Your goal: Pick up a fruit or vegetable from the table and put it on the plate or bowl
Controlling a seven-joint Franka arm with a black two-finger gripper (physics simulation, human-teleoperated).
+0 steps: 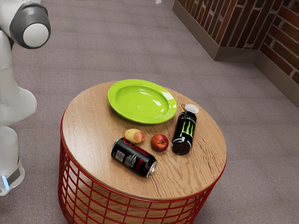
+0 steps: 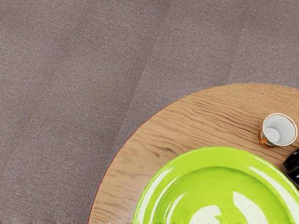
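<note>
While the arm [image 1: 14,107] is standing at the exterior view's left edge, well apart from the green plate [image 1: 140,100], you are getting nothing that tells whether the gripper is spread or pressed together, so that cannot be told.

Toward the exterior view's left of the plate, the round wooden table [image 1: 88,126] is offering a wide stretch of bare wood out to its red wire rim. A black can [image 1: 133,157] is lying on its side in front of the plate, close to the table's near edge. Between that can and the plate, a yellowish fruit [image 1: 135,136] is sitting just beside the can. A red apple [image 1: 160,142] is resting just beside that fruit on its right, near the plate's front rim but apart from it.

To the plate's right, a black can with green lettering [image 1: 184,133] is lying lengthwise. A small cup [image 1: 191,109] is sitting at its far end, just beside the plate's rim.

In the wrist view, you are seeing the plate [image 2: 215,186], empty and shiny, with a band of bare table [image 2: 187,126] running between its rim and the table's edge. The cup [image 2: 278,130] is standing mouth up there. Grey carpet [image 1: 117,42] is lying open all around, and a brick wall [image 1: 261,28] is standing far to the right.
</note>
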